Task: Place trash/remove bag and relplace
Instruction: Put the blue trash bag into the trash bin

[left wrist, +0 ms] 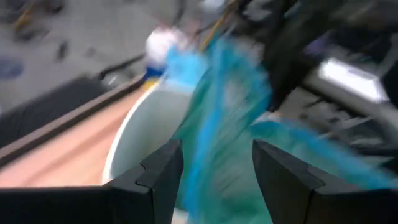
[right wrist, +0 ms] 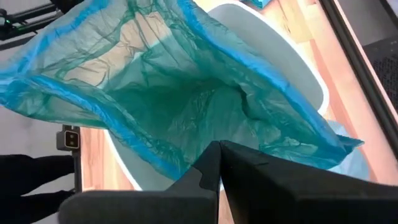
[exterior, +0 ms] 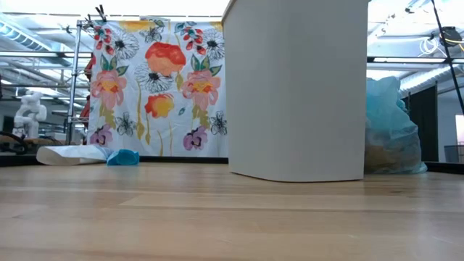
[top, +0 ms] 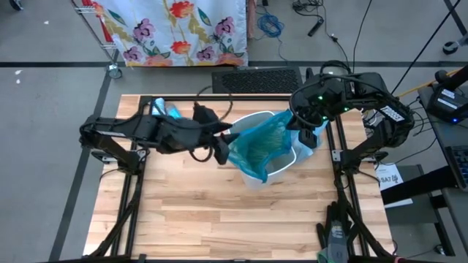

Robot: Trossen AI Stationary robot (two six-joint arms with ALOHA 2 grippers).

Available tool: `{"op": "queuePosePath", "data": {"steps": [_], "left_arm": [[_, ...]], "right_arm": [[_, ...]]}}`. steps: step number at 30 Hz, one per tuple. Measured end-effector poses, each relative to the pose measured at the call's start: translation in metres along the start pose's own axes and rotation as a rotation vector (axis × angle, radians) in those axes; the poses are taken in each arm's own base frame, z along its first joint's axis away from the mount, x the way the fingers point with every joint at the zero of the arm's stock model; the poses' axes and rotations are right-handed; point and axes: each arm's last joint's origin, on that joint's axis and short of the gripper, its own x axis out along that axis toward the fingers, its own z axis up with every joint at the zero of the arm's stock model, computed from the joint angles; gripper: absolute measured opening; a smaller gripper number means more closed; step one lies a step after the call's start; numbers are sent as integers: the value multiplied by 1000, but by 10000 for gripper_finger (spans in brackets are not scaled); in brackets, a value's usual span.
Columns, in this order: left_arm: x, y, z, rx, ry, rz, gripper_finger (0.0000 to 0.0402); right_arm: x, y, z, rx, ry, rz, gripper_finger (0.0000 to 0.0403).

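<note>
Bag (top: pixel 257 146) stretched open over white bin (top: pixel 281 165) mid-table, between left gripper (top: pixel 219 142) with fingers spread at its left edge and right gripper (top: pixel 306 126) pinched shut on right rim.

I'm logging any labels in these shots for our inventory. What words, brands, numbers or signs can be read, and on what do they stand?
None can be read.
White label on the frame by the right arm: dark marks, too small to read.
Small tag at the table edge in the right wrist view: too small to read.
White bin, teal bag and floral cloth: no text shows.
</note>
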Motion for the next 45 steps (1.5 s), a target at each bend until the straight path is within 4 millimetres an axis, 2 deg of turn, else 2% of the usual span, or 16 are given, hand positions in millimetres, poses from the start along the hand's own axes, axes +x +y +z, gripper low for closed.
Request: {"op": "queuePosePath", "data": {"steps": [4,8,11,15,17,24,29,34,38,40,42,45], "left_arm": [[-4,-11,15,134,-97,-184,194],[4,-21,21,299,-177,-326,182],[13,-16,22,360,-165,-330,136],[29,-4,23,378,-84,-371,31],[34,5,23,385,-33,-383,11],[37,20,23,501,69,-429,3],[36,21,23,622,93,-434,2],[48,21,15,703,144,-426,1],[49,29,17,701,161,-394,1],[51,35,18,701,180,-354,1],[53,41,18,703,210,-310,1],[55,50,16,707,257,-267,1]], "right_arm": [[0,0,0,33,-3,-12,0],[0,-1,0,92,-7,-26,0],[2,2,0,127,-5,-39,0],[11,8,-2,170,11,-75,0],[16,12,-2,191,11,-84,0],[28,26,7,241,-83,-56,0],[44,26,12,267,-78,-151,0],[81,15,29,231,-33,-228,0],[112,7,53,87,-122,-308,0],[122,8,67,4,-199,-274,0],[129,11,77,-60,-251,-165,0],[131,14,82,-81,-277,-44,0]]}}
